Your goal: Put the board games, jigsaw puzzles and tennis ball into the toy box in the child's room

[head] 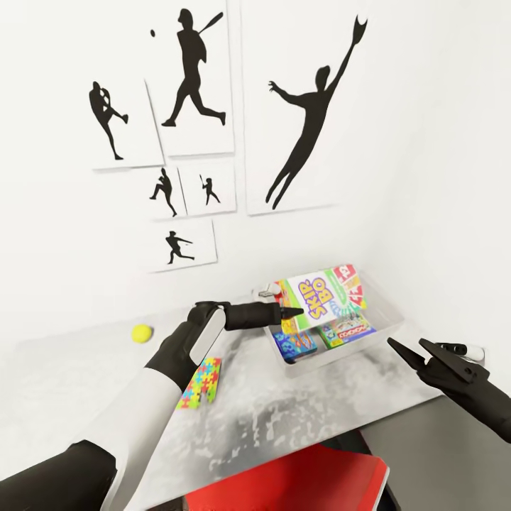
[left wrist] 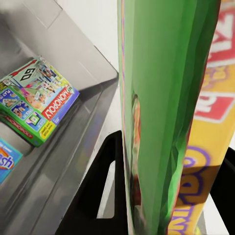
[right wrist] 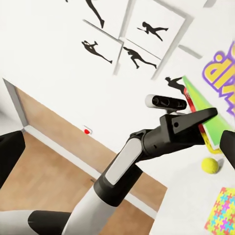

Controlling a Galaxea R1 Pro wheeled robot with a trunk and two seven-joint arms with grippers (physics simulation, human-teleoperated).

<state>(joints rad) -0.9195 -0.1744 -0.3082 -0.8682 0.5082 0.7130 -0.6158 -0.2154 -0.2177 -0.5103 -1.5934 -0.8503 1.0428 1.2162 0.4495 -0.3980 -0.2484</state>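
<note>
The left arm's black sleeve hides part of the flat, many-coloured jigsaw puzzle on the white desk. Reaching over the light grey toy box, the left gripper pinches the green-edged Skip-Bo board game (held tilted). The right gripper hovers, jaws spread.

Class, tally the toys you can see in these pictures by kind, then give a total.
Board games: 3 (Skip-Bo box, Monopoly box, blue box)
Jigsaw puzzle: 1
Tennis ball: 1
Total: 5
</note>
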